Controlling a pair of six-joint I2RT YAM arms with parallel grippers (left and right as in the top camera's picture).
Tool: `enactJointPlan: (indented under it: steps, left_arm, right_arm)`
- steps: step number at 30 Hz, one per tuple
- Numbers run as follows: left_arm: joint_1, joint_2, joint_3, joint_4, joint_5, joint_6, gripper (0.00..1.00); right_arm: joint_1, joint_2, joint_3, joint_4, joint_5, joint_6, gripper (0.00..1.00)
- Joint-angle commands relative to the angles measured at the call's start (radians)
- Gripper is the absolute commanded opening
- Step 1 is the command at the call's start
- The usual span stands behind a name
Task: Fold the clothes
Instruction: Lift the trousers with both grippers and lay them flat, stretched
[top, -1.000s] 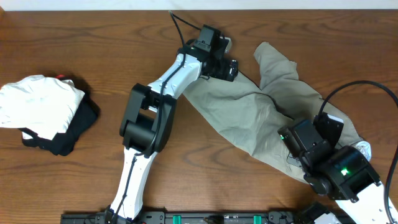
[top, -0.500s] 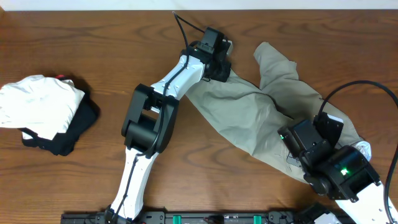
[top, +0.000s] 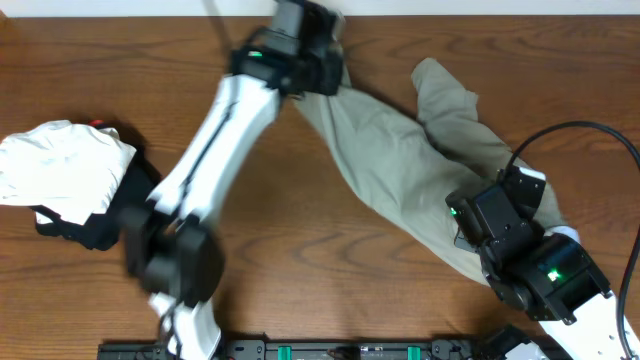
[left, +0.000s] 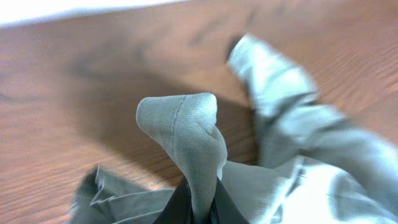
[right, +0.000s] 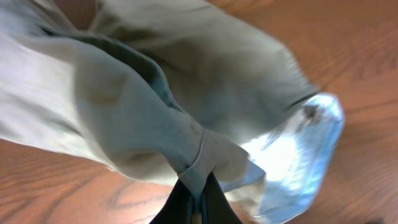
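The clothes, pale khaki shorts, lie stretched in a diagonal band from the far middle of the table to the near right. My left gripper, blurred by motion, is shut on the far upper end, where a fold of cloth stands up out of its black fingers. My right gripper is shut on the near right end; the khaki cloth bunches into its fingers, with pale lining showing beside it. One leg lies loose at the far right.
A white folded garment rests on a black garment at the left. A black cable loops above the right arm. The table's far edge runs just behind the left gripper.
The left gripper has shut on the shorts' upper end and swung up and left toward the far edge, pulling the cloth with it. The right gripper kept its hold and shifted slightly.
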Motion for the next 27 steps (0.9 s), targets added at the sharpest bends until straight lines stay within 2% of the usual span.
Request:
enactJointPlan:
  steps: [1,6,13,18,23,27]
  left_arm:
    - [0.019,-0.145,0.017,-0.054,-0.011,-0.001,0.06]
    - [0.060,-0.338,0.017,-0.187,-0.058,0.000,0.06]
    - [0.134,-0.600,0.017,-0.413,-0.219,0.000,0.06]
    - [0.160,-0.748,0.017,-0.460,-0.219,-0.001,0.06]
    - [0.160,-0.848,0.017,-0.450,-0.220,-0.001,0.06]
    - [0.160,-0.849,0.017,-0.449,-0.221,-0.001,0.06]
  right_arm:
    - [-0.025,-0.002,0.034,0.016,0.036,-0.092,0.01]
    - [-0.066,-0.002,0.191,-0.005,0.032,-0.190,0.01]
    - [-0.093,-0.002,0.534,-0.143,0.032,-0.326,0.01]
    - [-0.093,-0.002,0.740,-0.238,0.030,-0.354,0.01]
    - [-0.093,-0.002,0.851,-0.262,0.025,-0.417,0.01]
    - [-0.093,0.006,0.871,-0.251,0.030,-0.446,0.04]
